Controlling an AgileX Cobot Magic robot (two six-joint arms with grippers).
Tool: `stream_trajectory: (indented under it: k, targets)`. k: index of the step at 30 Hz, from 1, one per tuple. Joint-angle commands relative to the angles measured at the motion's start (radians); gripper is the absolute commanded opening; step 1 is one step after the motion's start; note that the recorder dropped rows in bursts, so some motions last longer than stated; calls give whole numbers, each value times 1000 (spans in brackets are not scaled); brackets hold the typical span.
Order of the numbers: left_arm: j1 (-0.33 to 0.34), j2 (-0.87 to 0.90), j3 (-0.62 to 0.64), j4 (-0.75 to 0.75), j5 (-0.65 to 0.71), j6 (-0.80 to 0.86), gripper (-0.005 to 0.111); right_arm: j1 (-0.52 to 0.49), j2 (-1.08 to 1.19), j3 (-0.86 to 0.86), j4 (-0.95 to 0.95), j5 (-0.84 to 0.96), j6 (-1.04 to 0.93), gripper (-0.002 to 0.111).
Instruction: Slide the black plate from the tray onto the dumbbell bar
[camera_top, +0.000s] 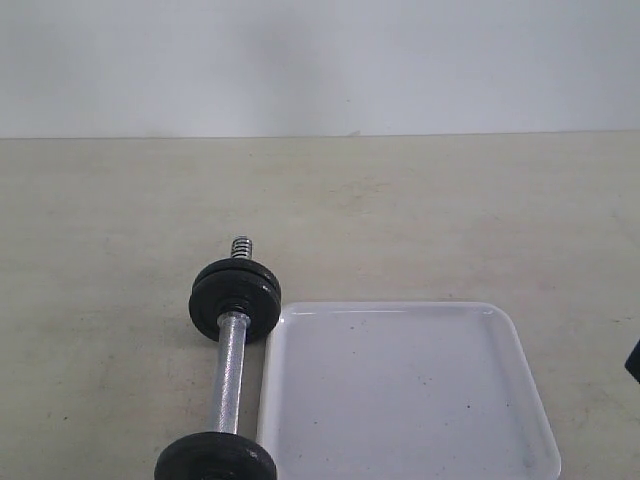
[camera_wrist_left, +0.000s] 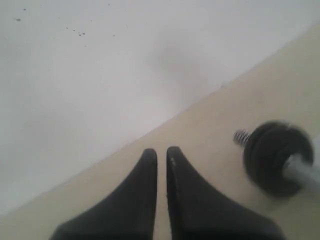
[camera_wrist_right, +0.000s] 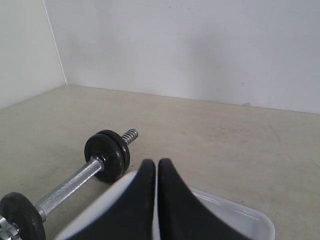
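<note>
Beige counter (camera_top: 420, 220) holds the bare tray (camera_top: 400, 306) beside the dumbbell bar (camera_top: 231, 370), whose far end seems already to carry the black plate (camera_top: 210, 300) (paired with another disc), so left hand (camera_wrist_left: 160, 155) and right hand (camera_wrist_right: 156, 167), both pinched shut on nothing, should retreat without nudging it.

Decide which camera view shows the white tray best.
The exterior view: the tray lies almost whole, seen from above. The right wrist view catches only its rim past the right gripper. The left wrist view misses it.
</note>
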Motion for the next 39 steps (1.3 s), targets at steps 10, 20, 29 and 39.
stream_trajectory:
  k: [10,20,29,39]
  targets:
    - [4,-3,4,575,-46,-898,4,-3,-4,0,-10,0,-2,0]
    - [4,-3,4,1355,-47,-1939,4,-3,-4,0,-10,-41,-1,0]
    - [4,-3,4,1197,42,-1653,4,-3,-4,0,-10,-45,-1,0]
    - [4,-3,4,1289,42,-1734,4,-3,-4,0,-10,-45,-1,0]
